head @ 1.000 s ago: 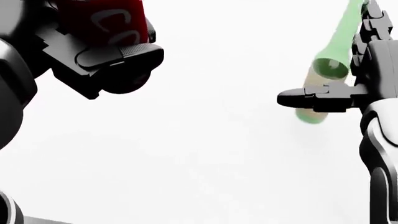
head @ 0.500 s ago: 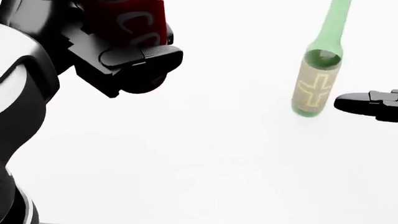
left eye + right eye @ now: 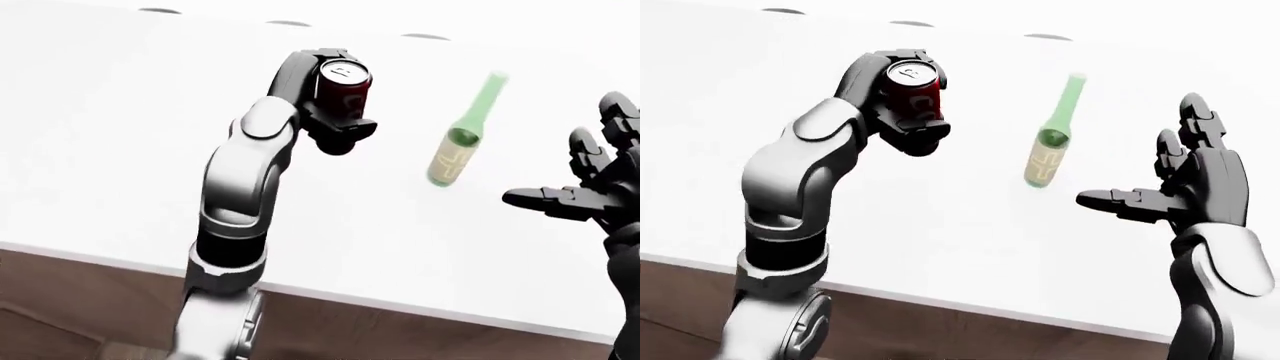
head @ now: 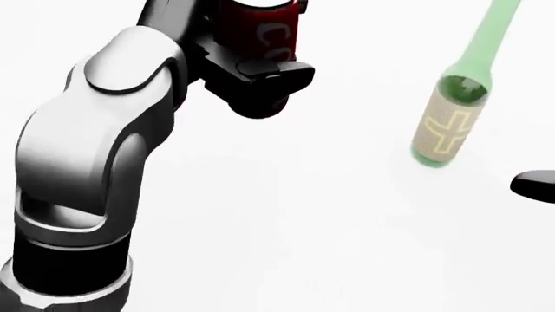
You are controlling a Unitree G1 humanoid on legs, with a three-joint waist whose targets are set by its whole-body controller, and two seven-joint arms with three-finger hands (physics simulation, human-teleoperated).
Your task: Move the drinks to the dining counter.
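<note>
Right-eye view: our right robot hand (image 3: 1160,184) let go, now spread wide right of green bottle (image 3: 1051,147) standing on white surface (image 3: 970,240). Left robot hand (image 3: 908,112) grips red can (image 3: 913,94), left of bottle, next up.

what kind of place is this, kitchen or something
Probably a kitchen or dining area, though little shows. A long white counter with a brown wood base under its near edge fills the views. A green bottle stands on it, and the left hand holds a red can above it. The right hand is open nearby.
</note>
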